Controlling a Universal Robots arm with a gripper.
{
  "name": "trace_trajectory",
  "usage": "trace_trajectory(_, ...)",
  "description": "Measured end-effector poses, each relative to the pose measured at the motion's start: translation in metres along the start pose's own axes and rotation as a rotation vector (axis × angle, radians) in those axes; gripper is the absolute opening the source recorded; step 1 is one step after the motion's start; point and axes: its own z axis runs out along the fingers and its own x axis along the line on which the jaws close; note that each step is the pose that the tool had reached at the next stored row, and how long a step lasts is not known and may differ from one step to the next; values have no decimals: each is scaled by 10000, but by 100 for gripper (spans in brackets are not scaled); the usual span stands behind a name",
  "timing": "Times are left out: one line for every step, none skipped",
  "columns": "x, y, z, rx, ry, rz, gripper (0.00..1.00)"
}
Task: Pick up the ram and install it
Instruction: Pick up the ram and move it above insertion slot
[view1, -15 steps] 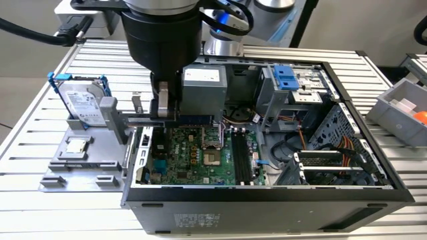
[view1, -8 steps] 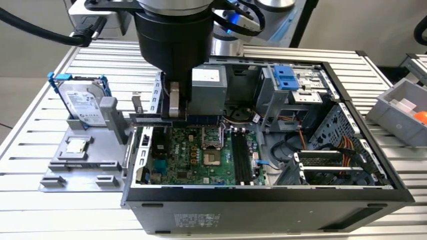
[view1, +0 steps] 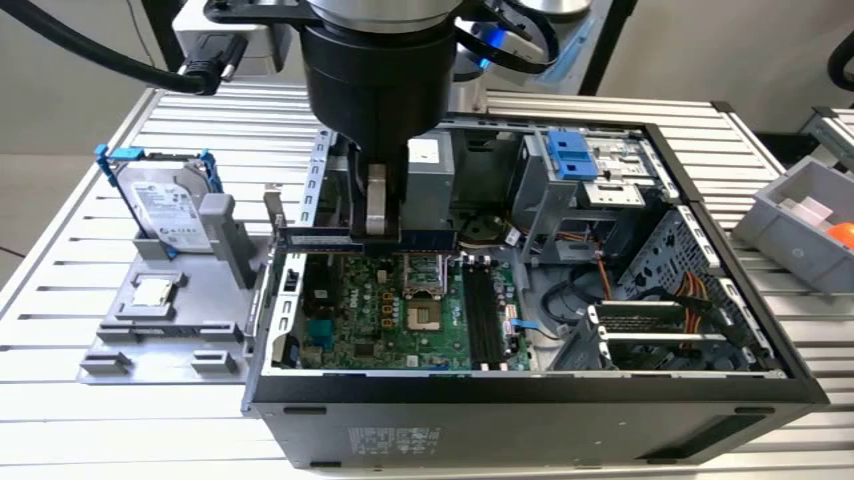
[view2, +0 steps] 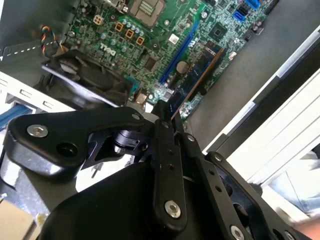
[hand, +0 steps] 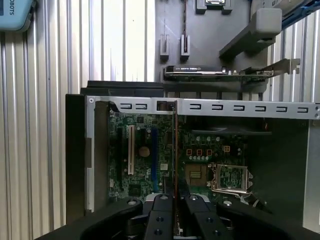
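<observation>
Holding ram (view2: 197, 75) edge-on, gripper (hand: 175, 199) over motherboard (view1: 387, 322)

The ram (view2: 199, 72) hangs over the motherboard (view2: 150, 30) in the case (view1: 534, 405), the hard drive (view1: 167, 205) outside at the exterior view's left.

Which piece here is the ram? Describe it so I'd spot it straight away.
Find the open computer case, with the arm's gripper above its green motherboard. The ram is the long, thin stick clamped on edge in that gripper, unlike the boxy blue-framed hard drive standing outside the case.
</observation>
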Motion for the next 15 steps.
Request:
trace_trajectory(0,-18,0,0,0,1,0)
trace_trajectory(0,-39,-1,-1,0,0,0)
trace_trajectory(-1,-61,-1,0,0,0,0)
trace_trajectory(-4,-81,-1,0,0,0,0)
trace_trajectory(-9,-98,-1,0,0,0,0)
trace_trajectory(-16,-114,-1,0,0,1,0)
trace_trajectory(-23,-129,-1,0,0,0,0)
trace_trajectory(-30,-144,-1,0,-1,1,0)
trace_trajectory(-39,-159,-1,0,-1,2,0)
trace_trajectory(-46,-174,-1,0,-1,4,0)
trace_trajectory(-54,-188,-1,0,-1,5,0)
trace_trajectory(-62,-203,-1,0,-1,5,0)
trace_trajectory(-69,-218,-1,0,-1,6,0)
trace_trajectory(-78,-233,-1,0,-1,6,0)
trace_trajectory(-85,-248,-1,0,-1,8,0)
